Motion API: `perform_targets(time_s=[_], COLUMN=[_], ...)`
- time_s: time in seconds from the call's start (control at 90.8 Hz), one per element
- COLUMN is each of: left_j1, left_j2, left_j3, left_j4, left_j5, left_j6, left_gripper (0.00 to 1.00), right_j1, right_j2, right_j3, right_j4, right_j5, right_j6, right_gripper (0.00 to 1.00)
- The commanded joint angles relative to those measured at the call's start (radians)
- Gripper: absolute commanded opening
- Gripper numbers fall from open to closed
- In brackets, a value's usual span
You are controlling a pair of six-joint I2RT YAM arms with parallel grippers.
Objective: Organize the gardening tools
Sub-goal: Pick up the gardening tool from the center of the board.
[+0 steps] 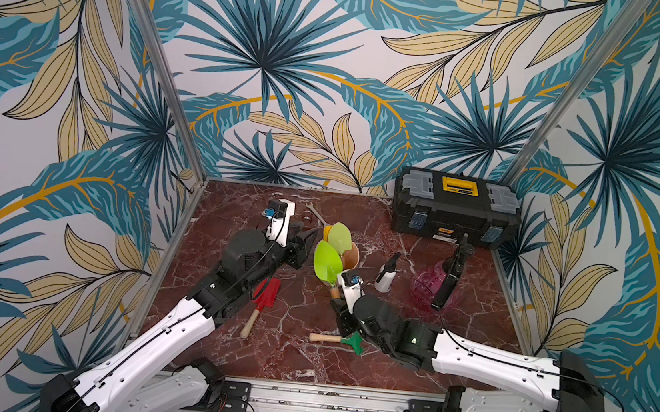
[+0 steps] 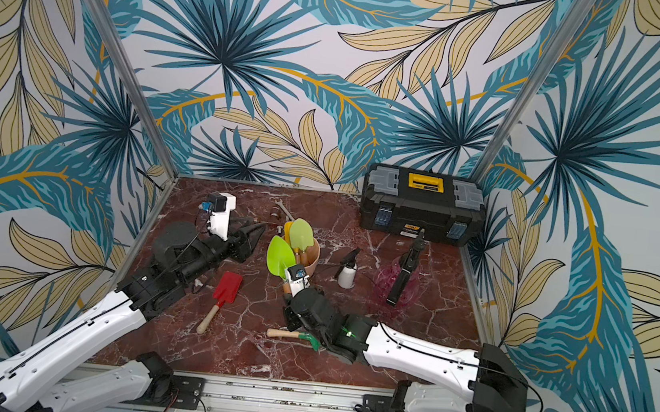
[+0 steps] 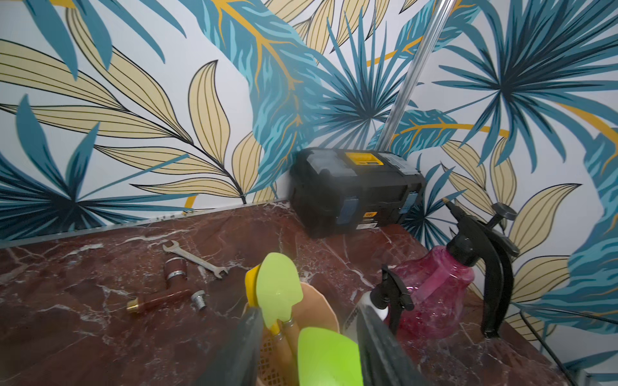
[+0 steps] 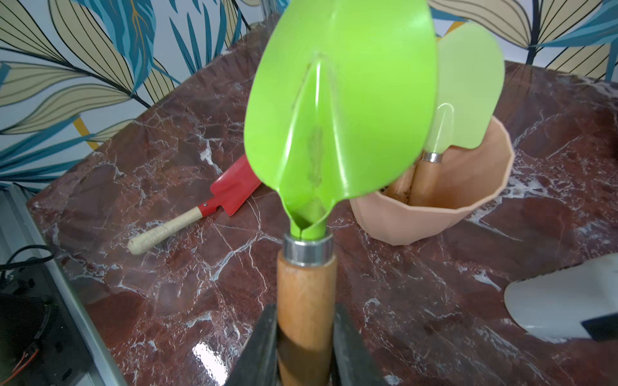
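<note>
The pot's (image 1: 352, 259) mouth is crowded: a yellow spade (image 1: 328, 230) and a pale green spade (image 1: 341, 237) stand in it. The bright green spade (image 1: 326, 261), clamped in the right gripper (image 4: 304, 320), rises just before it. The left gripper (image 3: 307, 310), jaws apart, blocks its left side. The white spray bottle (image 1: 385, 277) stands near its right. Bare room lies along the table's (image 1: 282, 361) front edge, and between the red spade (image 1: 267, 290) and the green rake (image 1: 354, 340).
</note>
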Motion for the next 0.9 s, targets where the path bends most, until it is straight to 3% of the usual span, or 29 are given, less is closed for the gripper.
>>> perform_targets(time_s=[0.0,0.352,0.496,0.892], left_j1=[0.005,0.005,0.006,0.029], left_j2=[0.028,0.075,0.078,0.118], left_j3=[0.036,0.053,0.046,0.041], left_j4=[0.012,0.094,0.12,0.234], left_j5=[0.114,0.27,0.317,0.443], left_j6=[-0.093,-0.227,-0.238,-0.3], left_gripper=[0.5,0.49,0.34,0.13], right_j1=[0.0,-0.001,0.0,-0.001], right_j2=[-0.052,-0.092,-0.066,-0.036], right_j3=[-0.056,-0.137,-0.136,-0.14], right_j4=[0.192,0.443,0.477,0.505], right_j5=[0.028,-0.012,0.006,0.05], right_j6=[-0.071,-0.16,-0.169,-0.179], right_gripper=[0.12,0.12,0.12,0.13])
